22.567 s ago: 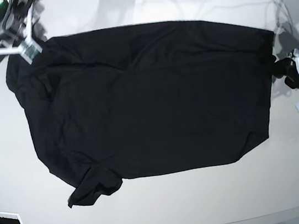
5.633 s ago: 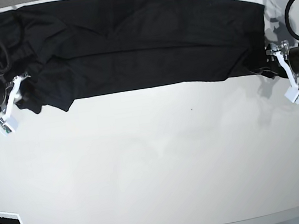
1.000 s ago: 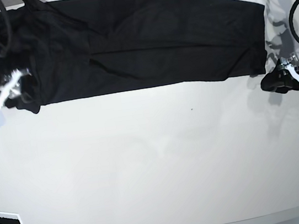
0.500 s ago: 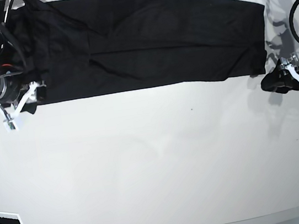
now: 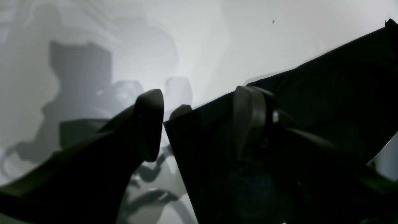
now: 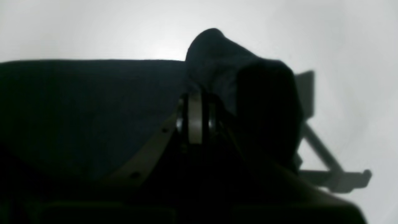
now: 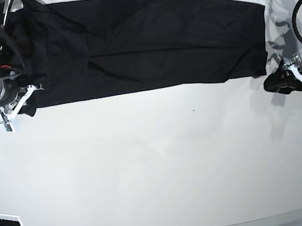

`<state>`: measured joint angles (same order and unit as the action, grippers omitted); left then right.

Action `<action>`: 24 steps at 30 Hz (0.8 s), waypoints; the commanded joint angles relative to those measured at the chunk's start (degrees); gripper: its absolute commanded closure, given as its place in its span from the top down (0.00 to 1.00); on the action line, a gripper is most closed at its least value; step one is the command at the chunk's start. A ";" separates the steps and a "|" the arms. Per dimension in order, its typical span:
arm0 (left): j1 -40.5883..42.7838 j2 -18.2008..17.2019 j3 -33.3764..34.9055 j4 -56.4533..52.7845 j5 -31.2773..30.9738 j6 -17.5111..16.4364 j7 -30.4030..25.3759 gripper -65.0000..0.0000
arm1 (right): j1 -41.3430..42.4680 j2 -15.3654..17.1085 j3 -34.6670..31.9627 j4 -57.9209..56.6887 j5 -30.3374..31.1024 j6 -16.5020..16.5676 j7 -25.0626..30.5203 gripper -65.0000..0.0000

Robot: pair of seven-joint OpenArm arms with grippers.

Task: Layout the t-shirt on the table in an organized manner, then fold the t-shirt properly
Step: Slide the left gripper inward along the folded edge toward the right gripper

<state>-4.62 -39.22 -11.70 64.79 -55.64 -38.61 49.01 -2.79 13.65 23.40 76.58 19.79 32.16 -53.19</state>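
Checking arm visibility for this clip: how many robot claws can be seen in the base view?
2. The right claw is at the t-shirt's left end; the left claw sits just off its right end.

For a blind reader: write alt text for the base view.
A black t-shirt, folded into a long band, lies across the far side of a white table. The right tool pinches its corner at one end; the left tool sits open beside the other.

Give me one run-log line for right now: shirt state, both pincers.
t-shirt: folded band along far side of table | right pincer: shut on t-shirt's near corner | left pincer: open, straddling opposite corner
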 commanded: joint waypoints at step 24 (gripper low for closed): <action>-0.98 -1.11 -0.76 1.81 -12.11 -1.39 1.20 0.11 | 0.26 5.38 1.88 8.35 5.73 -5.51 -4.96 0.00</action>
<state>-4.62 -39.09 -11.73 65.58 -65.93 -39.51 50.98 -3.33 18.06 24.93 83.74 25.10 26.74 -58.78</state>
